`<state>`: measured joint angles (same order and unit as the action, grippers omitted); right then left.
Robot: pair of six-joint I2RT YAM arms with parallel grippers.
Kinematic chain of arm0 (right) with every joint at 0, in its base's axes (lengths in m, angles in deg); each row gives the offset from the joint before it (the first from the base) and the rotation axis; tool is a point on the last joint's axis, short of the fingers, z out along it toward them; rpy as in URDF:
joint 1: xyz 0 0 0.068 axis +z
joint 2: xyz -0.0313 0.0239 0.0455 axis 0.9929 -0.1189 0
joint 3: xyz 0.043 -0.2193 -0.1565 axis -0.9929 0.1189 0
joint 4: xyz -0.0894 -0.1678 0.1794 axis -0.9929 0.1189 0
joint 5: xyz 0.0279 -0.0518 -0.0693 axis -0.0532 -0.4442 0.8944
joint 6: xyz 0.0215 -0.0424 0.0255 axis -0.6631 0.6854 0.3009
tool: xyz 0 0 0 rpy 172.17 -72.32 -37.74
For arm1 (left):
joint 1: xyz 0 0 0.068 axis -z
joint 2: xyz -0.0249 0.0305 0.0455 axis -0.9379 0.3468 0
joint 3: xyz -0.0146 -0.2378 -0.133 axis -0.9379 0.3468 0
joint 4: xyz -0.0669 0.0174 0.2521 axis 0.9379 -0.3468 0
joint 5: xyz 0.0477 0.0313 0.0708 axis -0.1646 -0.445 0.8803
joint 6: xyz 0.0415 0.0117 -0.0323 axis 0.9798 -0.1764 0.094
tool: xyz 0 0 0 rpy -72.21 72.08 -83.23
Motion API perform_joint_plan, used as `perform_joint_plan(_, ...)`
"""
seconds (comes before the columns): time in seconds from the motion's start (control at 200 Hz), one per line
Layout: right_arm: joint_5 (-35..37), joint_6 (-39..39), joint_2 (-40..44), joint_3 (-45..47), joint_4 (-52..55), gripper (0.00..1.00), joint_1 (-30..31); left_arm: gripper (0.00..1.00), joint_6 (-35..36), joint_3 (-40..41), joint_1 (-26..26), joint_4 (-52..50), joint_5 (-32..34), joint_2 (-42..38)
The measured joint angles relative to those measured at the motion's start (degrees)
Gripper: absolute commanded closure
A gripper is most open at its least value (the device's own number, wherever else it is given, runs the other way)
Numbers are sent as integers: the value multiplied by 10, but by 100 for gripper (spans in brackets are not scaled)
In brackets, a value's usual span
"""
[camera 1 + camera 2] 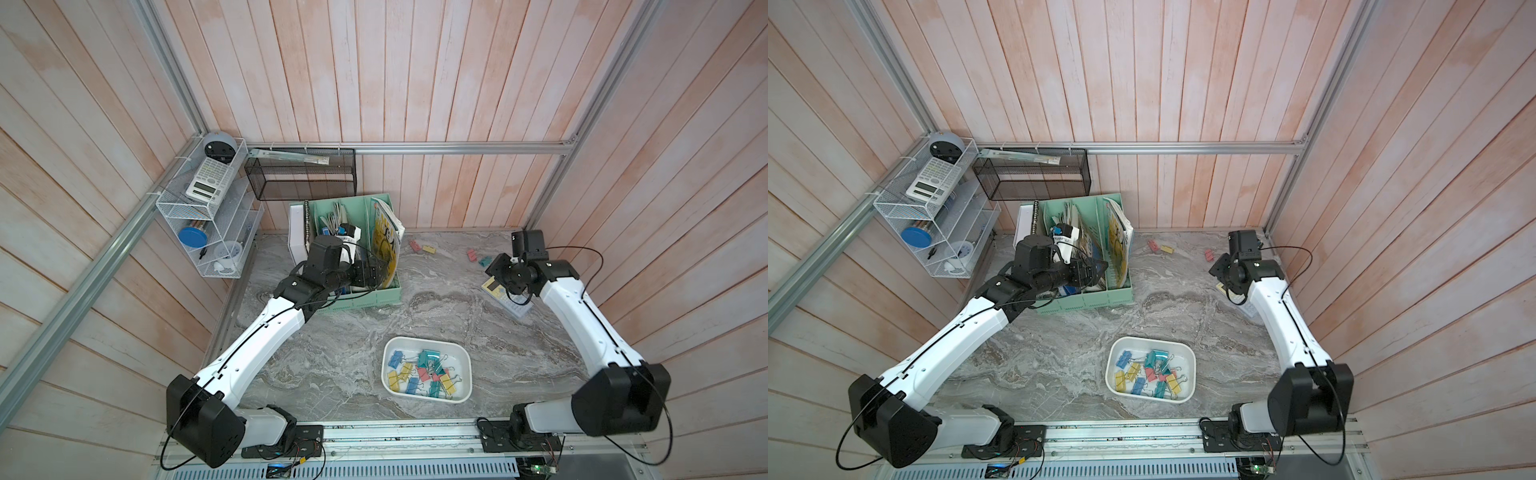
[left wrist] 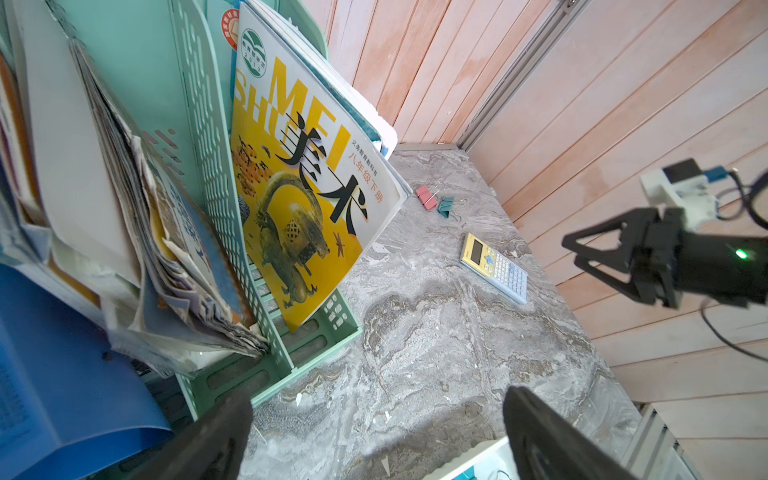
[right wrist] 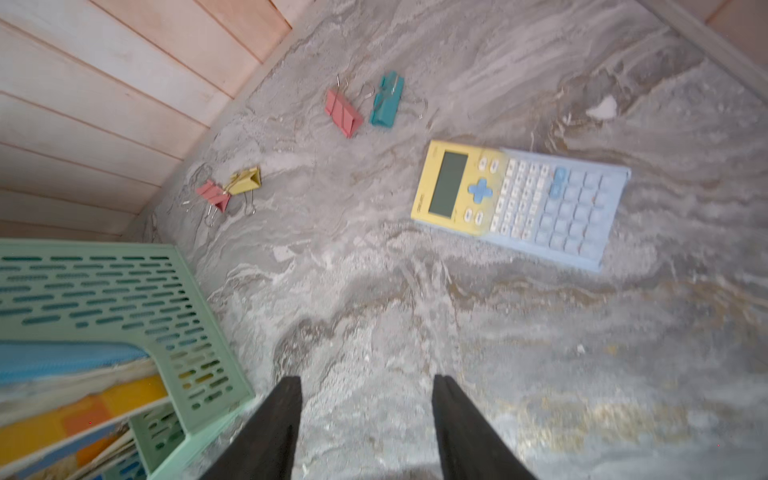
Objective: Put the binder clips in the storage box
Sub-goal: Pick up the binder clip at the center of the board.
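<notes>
Left gripper (image 2: 376,395) by the file holder (image 2: 320,345): jaws spread wide — empty. Right gripper (image 3: 366,379) over the desk (image 3: 374,291), jaws parted, four binder clips (image 3: 343,112) nearby.

Calc (image 1: 517,306) partly hidden by R arm (image 1: 577,316).

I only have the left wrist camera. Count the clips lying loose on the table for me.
Observer: Four. Besides the pink clip and teal clip you can see, a second pink clip and a yellow clip lie just past the file holder.
Operator: Report what's in the box.
Observer: The box holds a pile of clips in blue, yellow, teal and pink.
Operator: Check the right gripper.
Observer: Its own camera shows the right gripper open, nothing between its fingers.
</notes>
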<state>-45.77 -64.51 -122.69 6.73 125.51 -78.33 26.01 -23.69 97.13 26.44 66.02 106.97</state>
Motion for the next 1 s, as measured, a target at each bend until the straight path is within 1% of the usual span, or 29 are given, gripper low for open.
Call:
perform_joint_plan(0.155, -21, 38, -169, -104, -14, 40, -32, 0, 3, -8, 0, -19, -4, 1)
perform_joint_plan(0.24, -30, 53, -242, -160, -12, 39, -43, 0, 3, -11, 0, -32, -3, 1)
perform_joint_plan(0.34, -48, 59, -329, -251, -7, 37, -55, 0, -3, -20, 0, -50, -2, 5)
perform_joint_plan(0.42, -62, 52, -395, -336, -6, 37, -60, 0, -10, -30, 0, -64, 4, 7)
perform_joint_plan(0.59, -86, -1, -517, -523, 3, 38, -71, 0, -26, -40, 0, -80, 26, 7)
perform_joint_plan(0.69, -101, -26, -575, -618, 16, 40, -80, 0, -36, -40, 0, -82, 40, 9)
perform_joint_plan(0.785, -118, -47, -612, -673, 27, 41, -88, 0, -45, -44, 0, -83, 47, 13)
perform_joint_plan(1.0, -143, -80, -632, -685, 64, 41, -96, 0, -65, -46, 0, -83, 60, 23)
